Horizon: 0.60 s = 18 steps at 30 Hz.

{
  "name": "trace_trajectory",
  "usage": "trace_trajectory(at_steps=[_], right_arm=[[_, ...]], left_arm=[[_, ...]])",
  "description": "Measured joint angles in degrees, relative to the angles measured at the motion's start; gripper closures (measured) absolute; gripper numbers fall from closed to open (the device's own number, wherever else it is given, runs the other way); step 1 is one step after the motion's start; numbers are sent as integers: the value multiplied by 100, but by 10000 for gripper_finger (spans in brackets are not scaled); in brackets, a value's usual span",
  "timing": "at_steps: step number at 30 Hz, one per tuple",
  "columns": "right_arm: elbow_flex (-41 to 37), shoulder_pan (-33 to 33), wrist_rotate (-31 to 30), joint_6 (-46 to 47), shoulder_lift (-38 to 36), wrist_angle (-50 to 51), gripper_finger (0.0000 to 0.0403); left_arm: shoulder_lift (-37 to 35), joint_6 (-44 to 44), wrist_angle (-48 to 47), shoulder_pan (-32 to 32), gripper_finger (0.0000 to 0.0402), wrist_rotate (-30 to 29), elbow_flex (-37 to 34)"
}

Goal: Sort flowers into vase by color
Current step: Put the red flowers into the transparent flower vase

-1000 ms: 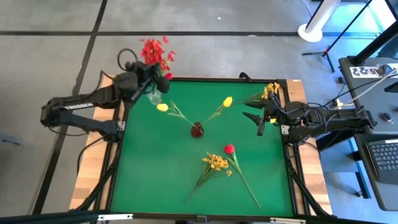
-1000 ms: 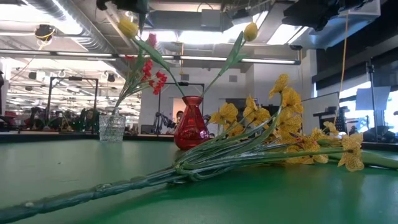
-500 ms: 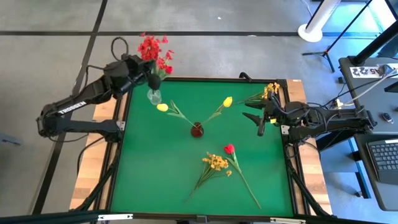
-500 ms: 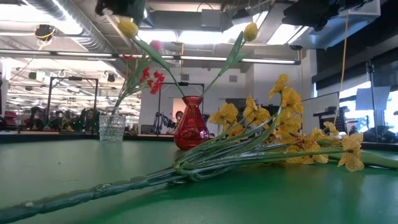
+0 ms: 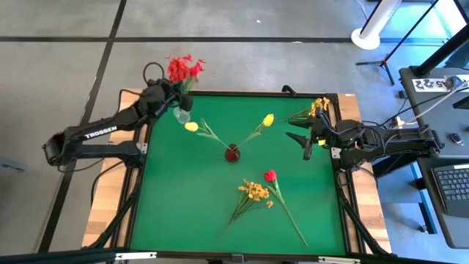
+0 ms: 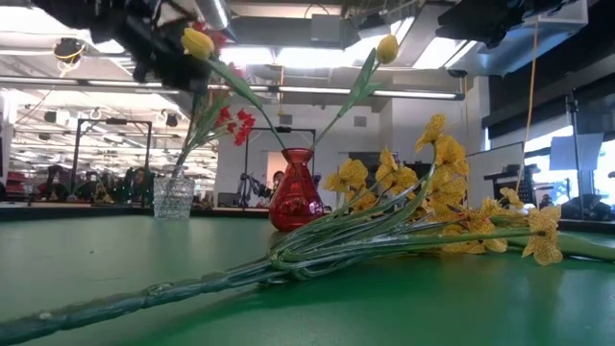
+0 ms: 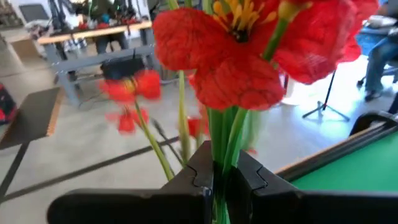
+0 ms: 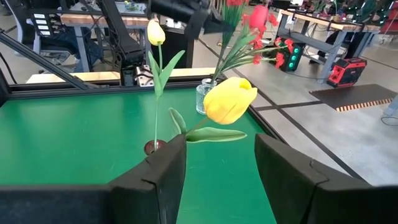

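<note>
My left gripper [image 5: 176, 91] hovers over the table's far left corner, shut on a bushy red flower spray [image 5: 184, 68]. The spray's stems reach down into a clear glass vase [image 5: 182, 114]. A red vase [image 5: 232, 152] at mid-table holds two yellow tulips [image 5: 192, 126] [image 5: 268, 119]. A red tulip [image 5: 270, 175] and a yellow spray [image 5: 254, 192] lie flat on the green mat. Another yellow spray [image 5: 317, 107] lies at the far right corner. My right gripper [image 5: 302, 139] waits open at the right edge, holding nothing. My left gripper pinches the red spray's bundle of green stems [image 7: 221, 144] between its two fingers, just under the blooms. The fingers come in about level from the table's left side and lie across the stems. The spray stands slanted, with its lower stems [image 6: 190, 154] inside the clear vase.
The green mat [image 5: 183, 205] is bordered by a dark raised frame [image 5: 139, 183]. Bare mat lies at the near left. Beyond the right edge are a desk with a laptop [image 5: 454, 183] and a stand [image 5: 370, 33].
My left gripper has sunk toward the clear vase, staying shut on the red spray. The spray has come down with it, its stems now in the vase.
</note>
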State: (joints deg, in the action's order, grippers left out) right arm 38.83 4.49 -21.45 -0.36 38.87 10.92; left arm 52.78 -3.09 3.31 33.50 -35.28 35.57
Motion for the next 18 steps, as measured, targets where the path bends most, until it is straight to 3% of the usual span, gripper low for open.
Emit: trace_trajectory(at_steps=[11, 18], right_arm=[[0, -2, 0, 2, 0, -18, 214], [0, 1, 2, 2, 0, -46, 214]], left_arm=[[-12, -82, 11, 63, 388, -144, -402], [-12, -82, -59, -50, 324, -5, -367]])
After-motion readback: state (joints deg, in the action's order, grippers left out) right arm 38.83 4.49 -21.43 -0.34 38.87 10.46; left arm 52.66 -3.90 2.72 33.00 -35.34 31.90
